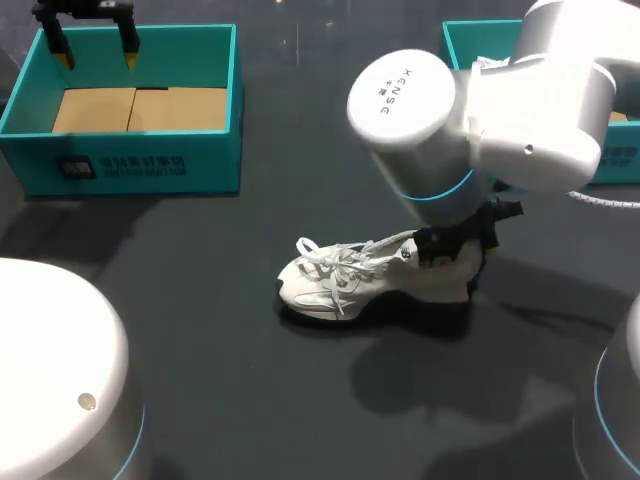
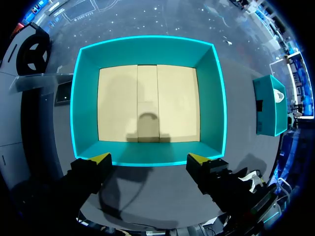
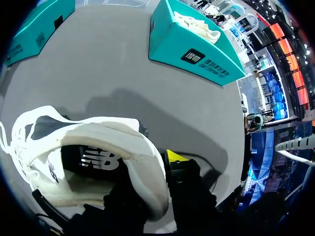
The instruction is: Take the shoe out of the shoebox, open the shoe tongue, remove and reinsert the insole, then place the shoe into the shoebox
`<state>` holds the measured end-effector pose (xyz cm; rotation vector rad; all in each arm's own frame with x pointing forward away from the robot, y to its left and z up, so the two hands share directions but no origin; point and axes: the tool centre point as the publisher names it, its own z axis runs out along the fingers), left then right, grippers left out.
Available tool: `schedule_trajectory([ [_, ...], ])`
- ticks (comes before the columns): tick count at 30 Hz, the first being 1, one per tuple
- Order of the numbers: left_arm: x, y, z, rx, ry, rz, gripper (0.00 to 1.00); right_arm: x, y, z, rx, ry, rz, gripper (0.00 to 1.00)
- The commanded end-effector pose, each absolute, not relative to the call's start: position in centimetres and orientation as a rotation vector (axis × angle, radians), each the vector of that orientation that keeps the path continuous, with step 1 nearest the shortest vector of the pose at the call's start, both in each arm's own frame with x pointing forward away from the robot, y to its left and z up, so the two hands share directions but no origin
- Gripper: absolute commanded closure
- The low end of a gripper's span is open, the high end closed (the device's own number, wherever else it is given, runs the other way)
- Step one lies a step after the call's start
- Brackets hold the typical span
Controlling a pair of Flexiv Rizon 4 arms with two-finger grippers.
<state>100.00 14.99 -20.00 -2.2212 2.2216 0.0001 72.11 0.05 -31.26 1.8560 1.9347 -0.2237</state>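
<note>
The dark table [image 1: 200, 330] carries everything, and the right arm [image 1: 480, 110] reaches in over its middle. At the far left stands the teal shoebox [image 1: 150, 165], open, with nothing in it but its bare cardboard floor. A second teal box [image 1: 462, 45] sits at the far right, with something pale lying inside (not the shoe being worked).

The white shoe [image 1: 350, 280] hangs from the right gripper just over the table between the two boxes, well apart from both. Its sole is down, its toe points toward the left side, and its laces lie loose over the front. The first step therefore looks still under way, with the right arm bringing the shoe to its place on the table.

The right gripper [image 3: 157, 179] is at the heel. In its wrist view one yellow fingertip [image 3: 174, 157] presses against the outside of the heel wall, and the other finger is a dark shape inside the opening, so the gripper appears to pinch the heel collar. A dark insole [image 3: 98, 162] seems to sit in place inside.

The left gripper [image 1: 95, 52] hangs over the shoebox near its far rim, fingers spread wide and holding nothing.

I judge the next move to be setting the shoe down on the table and letting go of it. After that, the left arm would need to travel across to the shoe and draw the tongue forward (the loose laces should give way easily). The right grip must stay firm until the shoe rests on the table.
</note>
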Motion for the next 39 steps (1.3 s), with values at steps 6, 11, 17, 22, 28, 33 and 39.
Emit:
schedule_trajectory([
  [6,100.0,15.0,-20.0,-2.221,2.222,0.0,0.0,72.5,2.2,-33.3,1.851,1.93,-0.271,1.0],
  [11,100.0,15.0,-20.0,-2.221,2.222,0.0,0.0,72.1,2.6,-33.9,1.862,1.937,-0.258,1.0],
  [17,100.0,15.0,-20.0,-2.221,2.222,0.0,0.0,71.3,3.1,-34.5,1.858,1.95,-0.267,1.0],
  [22,100.0,15.0,-20.0,-2.221,2.222,0.0,0.0,70.8,3.3,-34.6,1.86,1.958,-0.255,1.0],
  [28,100.0,15.0,-20.0,-2.221,2.222,0.0,0.0,70.5,3.6,-34.8,1.859,1.966,-0.246,1.0],
  [33,100.0,15.0,-20.0,-2.221,2.222,0.0,0.0,70.4,3.7,-35.1,1.853,1.972,-0.24,1.0],
  [39,100.0,15.0,-20.0,-2.221,2.222,0.0,0.0,70.4,4.2,-35.4,1.848,1.988,-0.239,1.0],
])
